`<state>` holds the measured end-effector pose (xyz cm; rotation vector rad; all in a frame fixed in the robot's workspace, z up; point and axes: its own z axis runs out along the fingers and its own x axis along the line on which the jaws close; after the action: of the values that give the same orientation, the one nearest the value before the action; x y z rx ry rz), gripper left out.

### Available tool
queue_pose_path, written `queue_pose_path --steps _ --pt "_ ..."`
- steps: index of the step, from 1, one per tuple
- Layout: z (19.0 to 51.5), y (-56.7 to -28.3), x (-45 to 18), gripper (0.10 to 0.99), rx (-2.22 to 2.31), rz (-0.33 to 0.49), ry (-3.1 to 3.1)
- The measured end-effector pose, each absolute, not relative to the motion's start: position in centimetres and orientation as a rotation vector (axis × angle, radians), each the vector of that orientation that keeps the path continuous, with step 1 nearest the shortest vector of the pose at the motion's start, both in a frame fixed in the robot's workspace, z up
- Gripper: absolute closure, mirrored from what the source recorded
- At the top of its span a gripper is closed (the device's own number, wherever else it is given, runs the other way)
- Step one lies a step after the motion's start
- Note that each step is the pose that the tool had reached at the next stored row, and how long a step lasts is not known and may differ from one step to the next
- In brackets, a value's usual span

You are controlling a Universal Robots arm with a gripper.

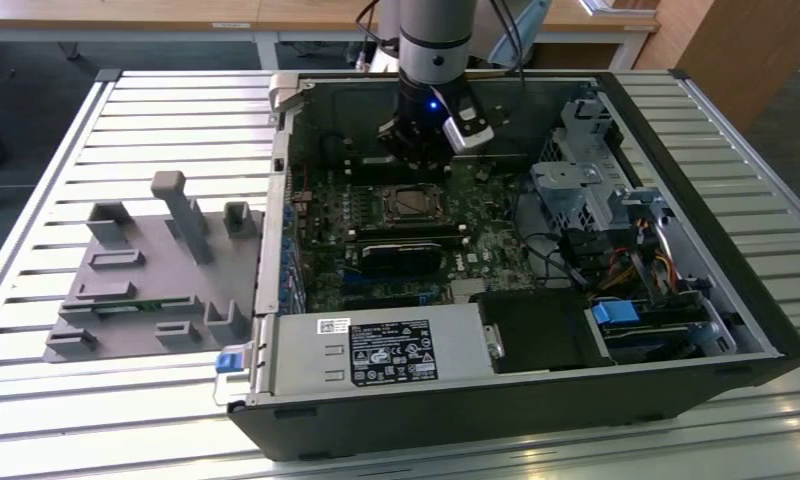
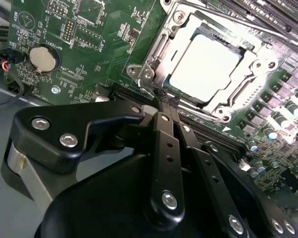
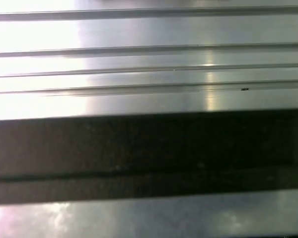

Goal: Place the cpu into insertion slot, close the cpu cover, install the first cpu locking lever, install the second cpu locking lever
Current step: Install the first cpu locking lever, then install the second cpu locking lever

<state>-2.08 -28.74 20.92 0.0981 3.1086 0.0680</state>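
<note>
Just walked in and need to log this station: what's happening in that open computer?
A robot arm is working inside the open computer case, its claw down at the motherboard beside the insertion slot. In the second wrist view the cpu already sits in the slot with the cpu cover framing it. The claw's tips are together at the cover's edge.

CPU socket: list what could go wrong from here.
1. The hand sits close against the cpu cover edge; a sideways slip could scrape the green motherboard.
2. The cpu is already under the frame, so uneven pressure might load it.
3. Capacitors crowd the socket and could be knocked.
</note>
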Motion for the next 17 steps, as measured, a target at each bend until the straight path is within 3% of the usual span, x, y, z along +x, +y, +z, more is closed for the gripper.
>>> queue_pose_path --steps 17 --pt "20.92 -29.27 -2.08 0.98 0.098 0.068 3.109"
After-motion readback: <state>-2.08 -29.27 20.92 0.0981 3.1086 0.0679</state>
